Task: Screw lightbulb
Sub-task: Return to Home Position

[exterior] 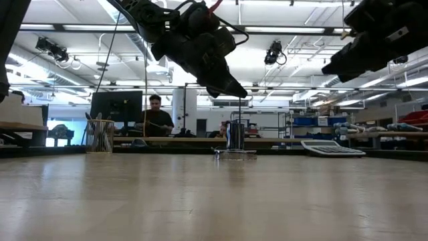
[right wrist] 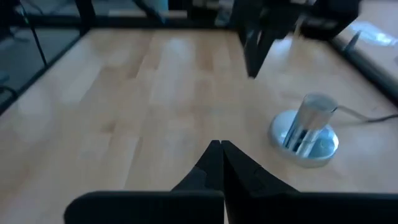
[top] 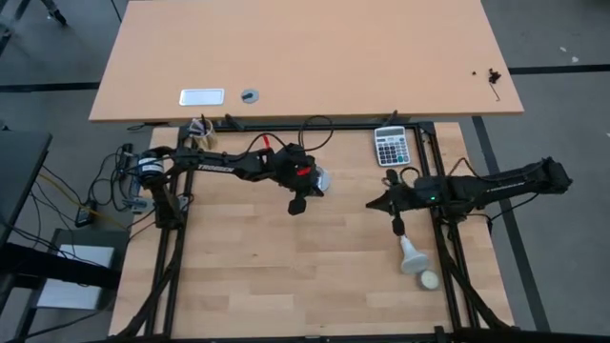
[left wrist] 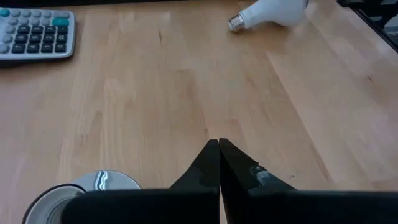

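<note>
Since neither pincer carries anything, we judge the step in hand to be parking the arms, not screwing. Left of centre, the left pincer (top: 296,203) hangs above the worktop (top: 238,276), its fingers (left wrist: 211,163) pressed tip to tip on nothing; we take this posture to suit travel, not grasping. Just beside it stands the silver lamp (top: 322,178), a short upright socket on a round base, with no bulb in it, so nothing there needs steadying. Farther right, near the rear rail, lies a calculator (top: 389,146), apart from the work. The right pincer (top: 396,227) comes next, likewise raised, its fingers (right wrist: 214,163) closed together and empty. Near its tip the lightbulb (top: 412,253) lies on its side on the worktop, well apart from the lamp, metal base toward the pincer and dome toward the front edge; we judge this spot within the right arm's reach for any fresh pick-up. Just beyond the dome rests a small cream ball (top: 429,280), which plays no part. We judge the task unfinished as things lie, bulb and lamp being separate
</note>
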You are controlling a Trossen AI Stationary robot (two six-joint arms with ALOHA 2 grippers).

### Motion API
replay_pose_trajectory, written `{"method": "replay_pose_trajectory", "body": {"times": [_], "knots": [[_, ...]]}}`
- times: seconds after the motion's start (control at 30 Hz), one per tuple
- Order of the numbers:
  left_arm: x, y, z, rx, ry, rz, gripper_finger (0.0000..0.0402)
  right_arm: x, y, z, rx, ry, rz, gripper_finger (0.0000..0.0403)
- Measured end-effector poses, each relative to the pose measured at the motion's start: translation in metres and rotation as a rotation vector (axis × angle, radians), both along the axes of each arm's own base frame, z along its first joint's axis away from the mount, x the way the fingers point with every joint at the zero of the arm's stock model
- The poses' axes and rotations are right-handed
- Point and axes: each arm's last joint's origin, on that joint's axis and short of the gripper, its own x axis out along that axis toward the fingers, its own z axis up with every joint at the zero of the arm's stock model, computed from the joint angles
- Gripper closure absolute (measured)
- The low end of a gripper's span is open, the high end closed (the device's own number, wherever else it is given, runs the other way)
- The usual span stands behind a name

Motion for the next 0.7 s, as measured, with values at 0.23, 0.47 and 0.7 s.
{"method": "replay_pose_trajectory", "body": {"times": [0.23,0.47,0.7], "knots": [[0.002,0.000,0.002,0.007,-0.028,-0.001,0.0400,-0.023,-0.002,0.000,-0.018,-0.136,0.004,0.0402],[0.003,0.001,0.004,0.011,-0.047,-0.001,0.0400,-0.042,-0.004,-0.010,-0.013,-0.233,0.003,0.0402],[0.002,0.001,0.004,0.010,-0.047,-0.002,0.0400,-0.061,-0.006,-0.011,-0.014,-0.312,0.004,0.0402]]}}
